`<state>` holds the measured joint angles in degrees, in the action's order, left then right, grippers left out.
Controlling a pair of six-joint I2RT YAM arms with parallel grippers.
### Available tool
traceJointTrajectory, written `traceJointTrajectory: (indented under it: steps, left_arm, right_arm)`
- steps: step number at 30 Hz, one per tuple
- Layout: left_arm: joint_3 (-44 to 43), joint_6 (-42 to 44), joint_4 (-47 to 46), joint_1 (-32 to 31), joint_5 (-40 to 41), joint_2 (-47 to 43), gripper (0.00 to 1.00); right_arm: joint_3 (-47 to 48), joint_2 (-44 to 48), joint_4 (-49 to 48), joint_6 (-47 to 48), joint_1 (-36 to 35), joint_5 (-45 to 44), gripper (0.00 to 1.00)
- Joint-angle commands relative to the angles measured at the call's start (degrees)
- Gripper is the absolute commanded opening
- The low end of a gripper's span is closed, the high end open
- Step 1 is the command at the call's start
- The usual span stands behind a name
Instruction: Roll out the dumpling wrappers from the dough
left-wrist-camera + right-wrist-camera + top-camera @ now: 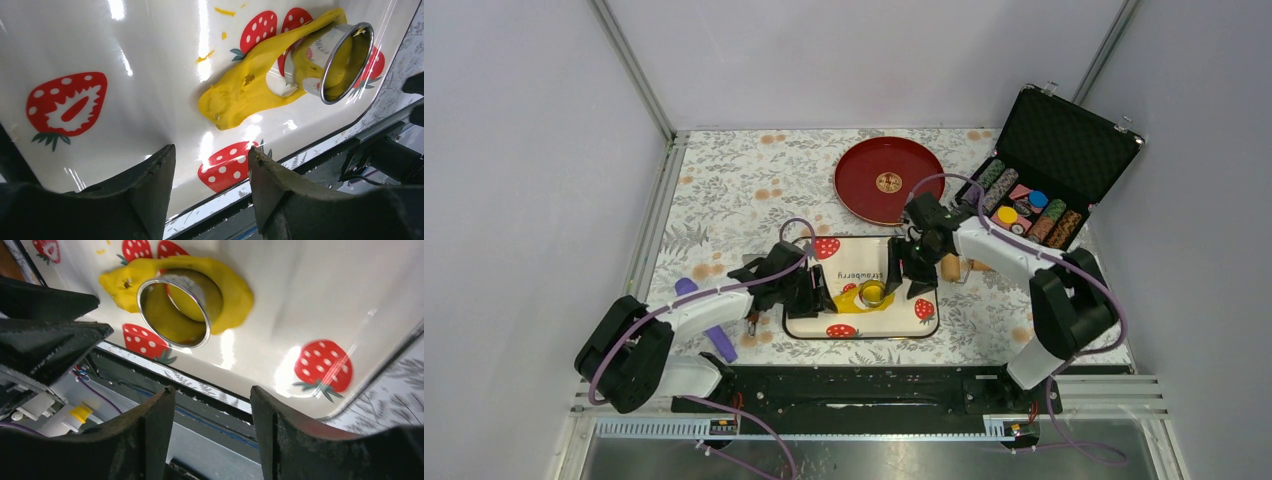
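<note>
The dough (852, 299) is a flattened, ragged, bright yellow patch on the white strawberry tray (904, 318). A metal ring cutter (873, 292) sits tilted on it, with yellow showing inside. No separate wrapper shows. My left gripper (818, 291) is open and empty just left of the dough. My right gripper (906, 280) is open and empty just right of the cutter. In the left wrist view the dough (245, 92) and cutter (325, 47) lie beyond the open gripper (212, 156). In the right wrist view the cutter (202, 292) stands on the dough (235, 297) beyond the open gripper (212, 392).
A red round plate (889, 180) lies behind the tray. An open black case of poker chips (1044, 165) stands at the back right. A wooden roller (952, 267) lies right of the tray in front of my right arm. A purple tool (707, 322) lies left of the tray.
</note>
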<state>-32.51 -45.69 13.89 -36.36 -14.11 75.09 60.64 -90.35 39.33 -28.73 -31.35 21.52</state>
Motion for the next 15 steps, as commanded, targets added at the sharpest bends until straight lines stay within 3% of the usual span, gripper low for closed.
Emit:
traceJointTrajectory:
  steps: [1,15]
  left_arm:
    - [2.9,0.5,-3.6,0.3,1.6,-4.0,0.56]
    - [8.6,0.0,-9.3,0.3,-0.1,-9.3,0.57]
  right_arm:
    - [5.1,-4.9,-2.5,-3.1,-2.5,2.6,0.62]
    - [7.8,-14.7,-3.5,-3.5,-3.3,0.9,0.35]
